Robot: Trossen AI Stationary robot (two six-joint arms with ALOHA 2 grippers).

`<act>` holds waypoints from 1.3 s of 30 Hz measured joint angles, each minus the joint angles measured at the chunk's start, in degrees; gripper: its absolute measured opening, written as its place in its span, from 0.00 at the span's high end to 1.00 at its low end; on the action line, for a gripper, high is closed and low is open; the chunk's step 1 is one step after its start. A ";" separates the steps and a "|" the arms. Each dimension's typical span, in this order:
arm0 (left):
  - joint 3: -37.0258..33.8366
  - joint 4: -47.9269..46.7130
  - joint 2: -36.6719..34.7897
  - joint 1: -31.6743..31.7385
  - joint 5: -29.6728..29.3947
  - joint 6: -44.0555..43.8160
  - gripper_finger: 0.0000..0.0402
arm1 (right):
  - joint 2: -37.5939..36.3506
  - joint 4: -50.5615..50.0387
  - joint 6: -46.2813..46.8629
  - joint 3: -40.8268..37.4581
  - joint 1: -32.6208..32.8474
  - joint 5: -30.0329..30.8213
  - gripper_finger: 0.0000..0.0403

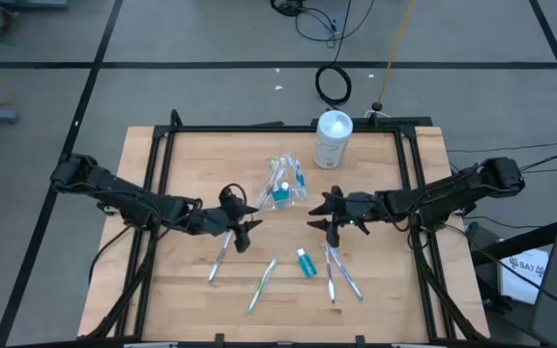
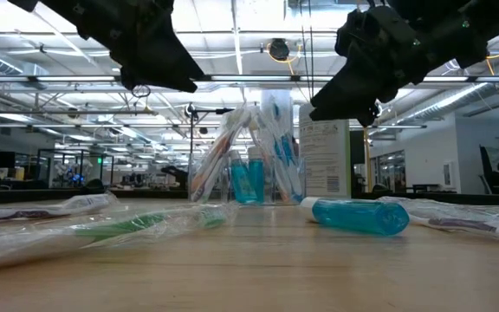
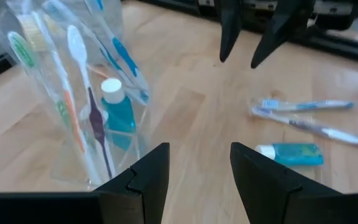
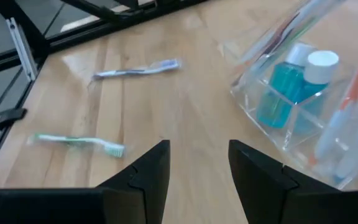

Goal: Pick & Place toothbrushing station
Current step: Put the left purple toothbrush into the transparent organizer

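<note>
Plainly, both pairs of jaws stand parted and hold nothing: the left gripper (image 1: 244, 228) hangs over bare planks just left of the clear plastic organizer (image 1: 286, 184), and the right gripper (image 1: 322, 215) faces it from the organizer's right, its dark wedge-shaped fingers (image 3: 229, 31) pointing down above the pale wooden table (image 1: 385, 290). That organizer stands upright between them at mid-table, stuffed with wrapped toothbrushes and two teal bottles with white caps (image 3: 118, 112). A third small teal bottle (image 1: 306, 263) lies on its side nearer the front edge (glossy, translucent, white-capped). Two wrapped blue-and-white toothbrushes (image 1: 341, 274) lie just right of it, a wrapped green toothbrush (image 1: 262, 285) to its left, and another blue one (image 1: 219, 259) farther left. A white cylindrical canister (image 1: 333, 139) stands at the back; its label print is too small to read.
</note>
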 joint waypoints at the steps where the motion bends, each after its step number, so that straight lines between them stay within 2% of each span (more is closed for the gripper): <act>1: 0.47 -1.10 0.01 -0.10 0.02 -0.12 0.56 | 0.08 0.00 0.00 0.00 0.14 0.04 0.61; 4: 2.27 -4.30 0.01 -0.31 -0.02 -1.23 0.56 | 0.04 0.33 0.02 0.02 -0.24 0.14 0.61; 15: 2.82 -5.05 0.01 -1.47 0.09 -3.12 0.56 | 0.04 0.37 1.07 0.02 -0.36 0.26 0.61; 20: 2.87 -13.59 0.01 -1.24 4.73 -12.57 0.56 | 0.04 0.55 1.07 0.02 -0.65 0.25 0.61; 28: 2.87 -30.29 2.39 -1.46 5.83 -34.32 0.56 | 0.04 0.50 0.73 0.02 -0.69 0.26 0.61; 32: 2.85 -33.35 5.85 -2.93 10.18 -43.91 0.56 | 0.04 0.38 0.65 0.04 -0.69 0.26 0.61; 39: 2.85 -32.76 12.67 -6.77 11.29 -54.44 0.56 | 0.04 0.28 0.63 0.04 -0.69 0.29 0.61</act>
